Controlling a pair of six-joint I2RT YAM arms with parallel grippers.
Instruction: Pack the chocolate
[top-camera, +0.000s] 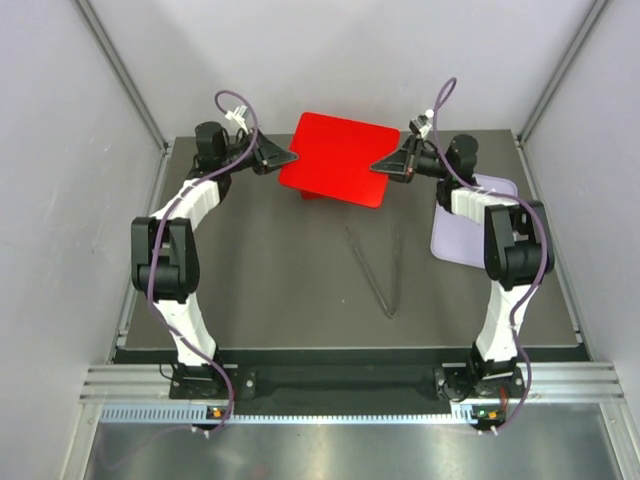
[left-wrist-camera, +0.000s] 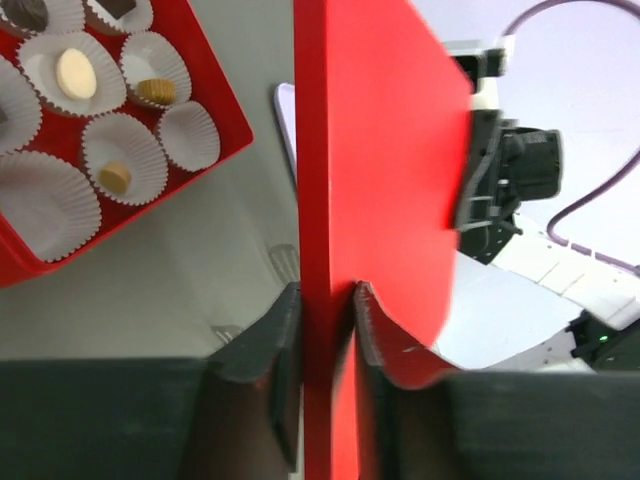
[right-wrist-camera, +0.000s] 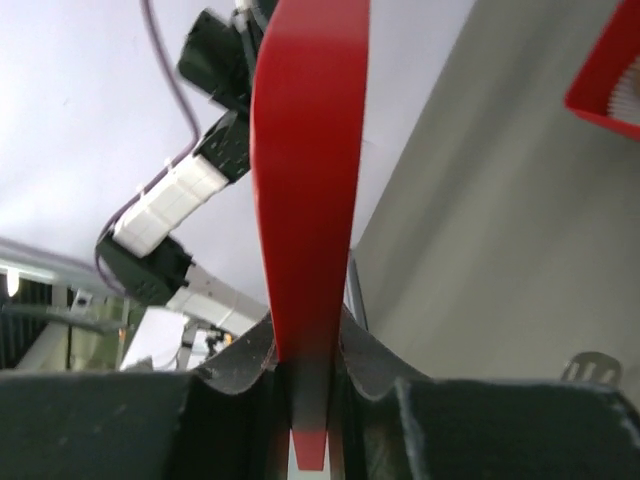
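Left hand (top-camera: 283, 158), right hand (top-camera: 384, 164) clenched on opposite edges of red lid (top-camera: 338, 155), upper centre; dual grip likely steadies it for capping tray (left-wrist-camera: 233, 122) of chocolate (left-wrist-camera: 76, 73).

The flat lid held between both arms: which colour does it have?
The lid is plain red, without pattern. It shows best in the top external view.

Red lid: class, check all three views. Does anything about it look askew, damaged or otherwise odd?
Yes. The red lid hangs above the table, pinched at opposite edges by the left gripper and right gripper, turned askew to the table edges. In the right wrist view it bows sideways instead of staying flat. No damage shows.
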